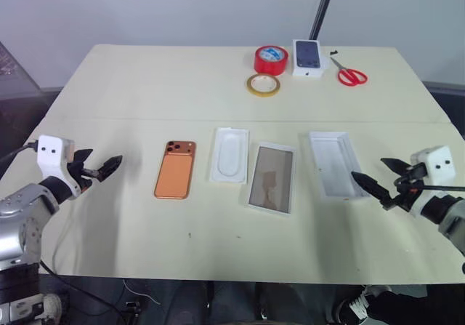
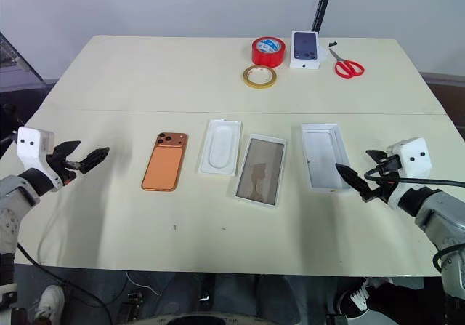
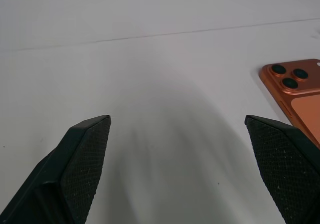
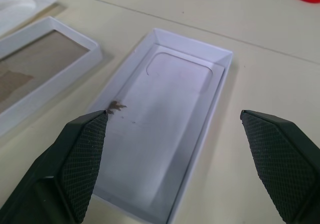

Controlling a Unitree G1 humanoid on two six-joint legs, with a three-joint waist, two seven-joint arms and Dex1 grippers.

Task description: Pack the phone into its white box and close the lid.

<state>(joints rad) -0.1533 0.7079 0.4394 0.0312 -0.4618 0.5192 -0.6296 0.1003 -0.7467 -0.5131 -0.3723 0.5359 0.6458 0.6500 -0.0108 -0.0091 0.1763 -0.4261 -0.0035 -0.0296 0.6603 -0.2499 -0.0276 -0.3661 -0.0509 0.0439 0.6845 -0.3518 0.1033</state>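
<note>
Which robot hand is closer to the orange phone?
Left. The left gripper hovers open just beside the phone; the right gripper is across the table, past the lid.

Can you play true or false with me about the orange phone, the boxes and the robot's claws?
1. The phone is already inside the white box. False: it lies on the table, camera side up, with the white insert between it and the box.
2. Both claws are open and empty. True: the left claw and the right claw hold nothing.
3. The lid is on the box. False: it lies beside the box, hollow side up.
4. The red tape roll sits at the far side of the table. True.
5. The scissors have blue handles. False: they are red.
</note>
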